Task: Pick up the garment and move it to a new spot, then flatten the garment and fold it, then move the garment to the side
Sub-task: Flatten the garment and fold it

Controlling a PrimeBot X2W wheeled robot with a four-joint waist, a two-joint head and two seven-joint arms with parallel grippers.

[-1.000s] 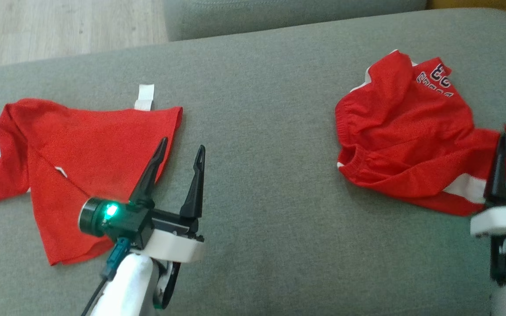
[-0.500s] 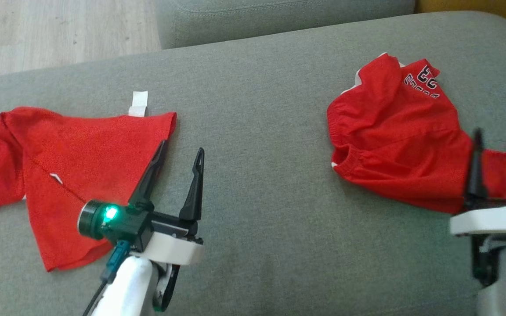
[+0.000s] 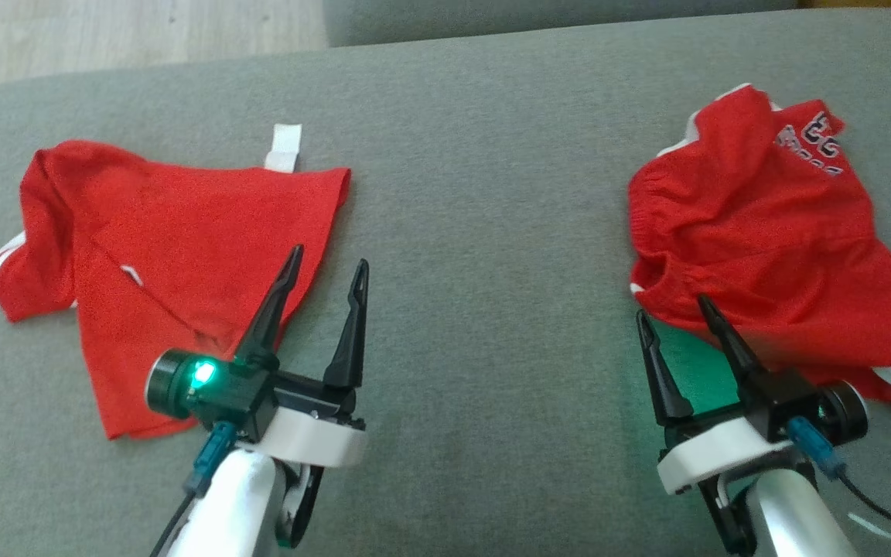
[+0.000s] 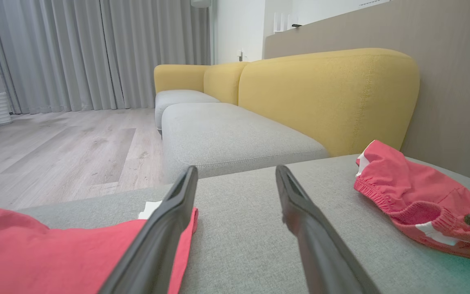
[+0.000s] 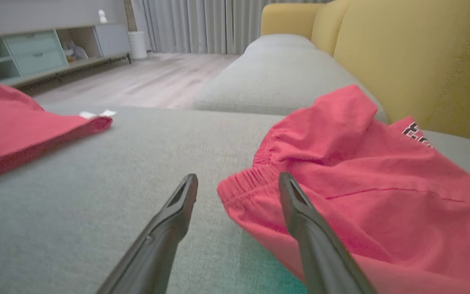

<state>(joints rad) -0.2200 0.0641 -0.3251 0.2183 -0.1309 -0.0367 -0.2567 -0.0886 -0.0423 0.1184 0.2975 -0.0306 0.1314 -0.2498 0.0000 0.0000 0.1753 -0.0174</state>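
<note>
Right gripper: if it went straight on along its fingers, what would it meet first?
Probably the red shorts: their gathered waistband lies just ahead of the open right gripper, though its height above the cloth is unclear.

Right gripper (image 3: 670, 305): moved from over the red shorts' (image 3: 755, 232) far-right leg, by the sofa seat's (image 3: 492, 193) right edge, inward and toward the front edge. It is now at the shorts' near-left hem, one finger over cloth and one over bare seat.
Finger lean: was upright, now tilted left.
Head camera: moved, so the whole picture slid right.
</note>
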